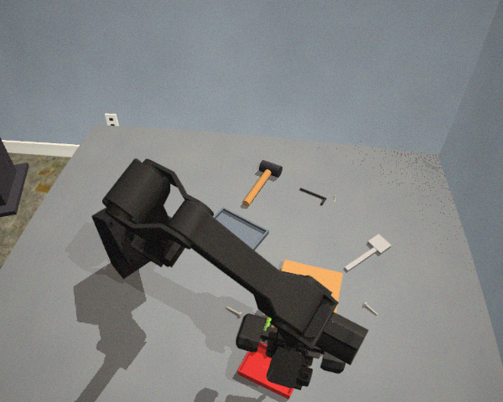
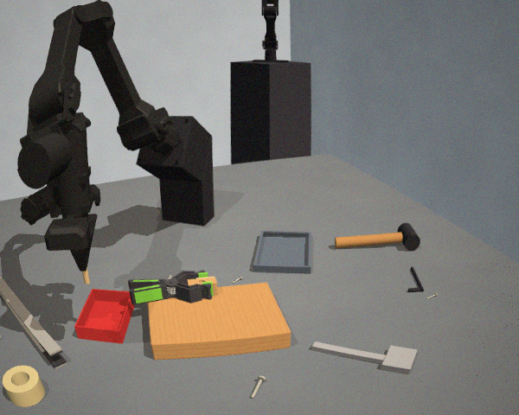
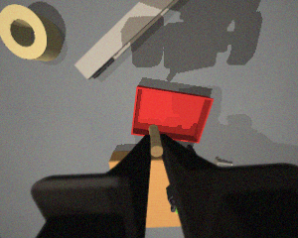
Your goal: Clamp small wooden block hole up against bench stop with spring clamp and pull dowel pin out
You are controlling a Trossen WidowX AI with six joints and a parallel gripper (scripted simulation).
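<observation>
My gripper (image 2: 85, 266) (image 3: 155, 139) is shut on the wooden dowel pin (image 2: 86, 277) (image 3: 156, 149), which points down from the fingertips, in the air near the red tray. The spring clamp (image 2: 176, 290) (image 1: 267, 323) (image 3: 172, 197), black and green, lies at the far left edge of the wooden board (image 2: 219, 323) (image 1: 312, 275) (image 3: 159, 205). Its jaws are around the small light wooden block (image 2: 212, 280). The block looks flat, with its hole up. The block and the bench stop are hard to tell apart, and their contact is hidden.
The red tray (image 2: 99, 335) (image 1: 260, 369) (image 3: 171, 106) stands left of the board. A grey tray (image 2: 282, 270) (image 1: 243, 229), mallet (image 2: 369, 239) (image 1: 256, 186), hex key (image 2: 415, 278), pale paddle-shaped tool (image 2: 398, 358), tape roll (image 2: 25, 392) (image 3: 45, 42) and long metal bar (image 2: 27, 319) (image 3: 109, 42) lie around.
</observation>
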